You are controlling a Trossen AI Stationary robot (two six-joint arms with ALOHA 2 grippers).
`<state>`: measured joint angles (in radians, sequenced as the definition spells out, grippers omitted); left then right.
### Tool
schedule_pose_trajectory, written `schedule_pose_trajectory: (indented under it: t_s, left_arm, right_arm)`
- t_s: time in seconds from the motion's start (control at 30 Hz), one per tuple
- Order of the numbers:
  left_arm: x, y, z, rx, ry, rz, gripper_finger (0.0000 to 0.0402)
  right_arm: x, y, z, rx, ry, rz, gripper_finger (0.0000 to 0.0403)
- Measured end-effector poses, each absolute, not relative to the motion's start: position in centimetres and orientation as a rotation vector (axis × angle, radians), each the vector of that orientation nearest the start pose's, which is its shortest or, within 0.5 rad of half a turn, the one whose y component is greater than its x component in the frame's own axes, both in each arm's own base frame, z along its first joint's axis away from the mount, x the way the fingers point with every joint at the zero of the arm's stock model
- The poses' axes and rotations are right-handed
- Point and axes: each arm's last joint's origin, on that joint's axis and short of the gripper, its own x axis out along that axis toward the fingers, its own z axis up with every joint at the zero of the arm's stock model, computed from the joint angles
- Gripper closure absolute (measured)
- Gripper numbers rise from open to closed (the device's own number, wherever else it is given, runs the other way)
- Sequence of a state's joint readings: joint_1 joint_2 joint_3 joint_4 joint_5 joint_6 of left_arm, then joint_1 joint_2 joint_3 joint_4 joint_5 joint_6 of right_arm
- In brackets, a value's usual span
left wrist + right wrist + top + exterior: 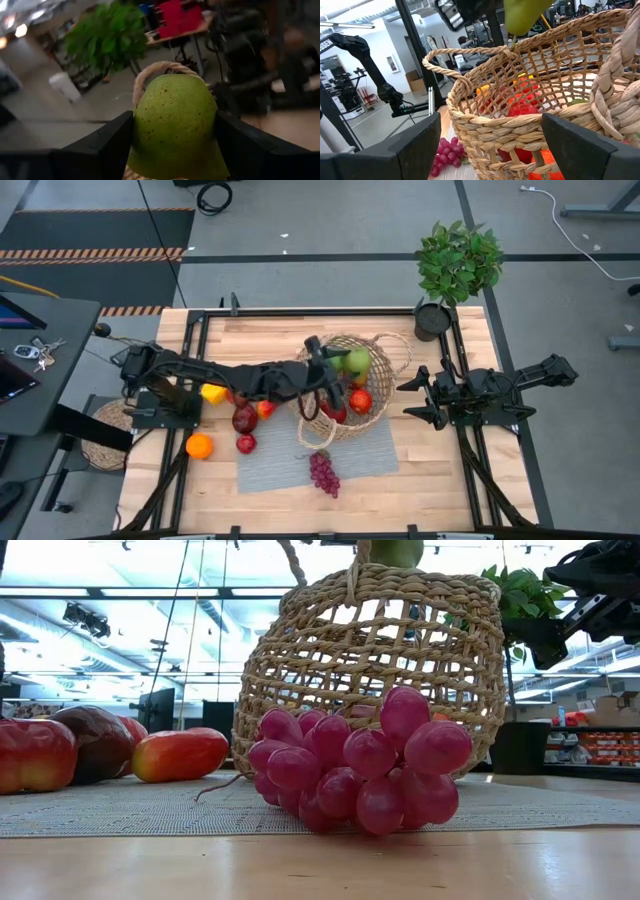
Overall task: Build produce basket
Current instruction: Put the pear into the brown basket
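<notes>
Inventory, by count:
- Wicker basket (385, 350): 1.
- Green pear (357, 360): 1.
- Purple grape bunch (324, 472): 1.
- Orange (199, 446): 1.
- Yellow pepper (213, 393): 1.
- Red fruits on the grey mat (275, 465): 3, namely a dark one (244, 419), a small one (246, 443) and a red-yellow one (265, 409).
- Red pieces visible in the basket: at least 1 (360, 401).
- Potted plant (455, 265): 1.
- Round woven mat (100, 435) beside the surface: 1.
</notes>
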<state>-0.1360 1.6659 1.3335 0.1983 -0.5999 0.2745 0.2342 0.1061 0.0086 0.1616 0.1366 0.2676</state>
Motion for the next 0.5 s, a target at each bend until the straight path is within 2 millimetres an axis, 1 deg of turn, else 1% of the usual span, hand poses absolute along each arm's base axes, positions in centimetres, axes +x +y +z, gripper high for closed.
schedule_pose_trajectory:
  t_s: [0.1, 0.27, 0.33, 0.5]
  left_arm:
    - [38.5, -4.2, 33.1, 0.493, 0.223, 0.399, 0.0138]
    - [38.3, -5.3, 32.7, 0.901, 0.329, 0.31, 0.0133]
    - [38.3, -5.6, 32.5, 1.039, 0.369, 0.273, 0.0133]
    - [38.2, -5.9, 32.4, 1.265, 0.409, 0.224, 0.0134]
  right_arm:
    - [10.1, 2.0, 17.4, 0.279, -0.05, 0.106, 0.0055]
    - [10.1, 2.0, 17.4, 0.279, -0.05, 0.106, 0.0055]
    - [10.1, 2.0, 17.4, 0.279, -0.05, 0.106, 0.0055]
    - [10.1, 2.0, 17.4, 0.279, -0.05, 0.106, 0.0055]
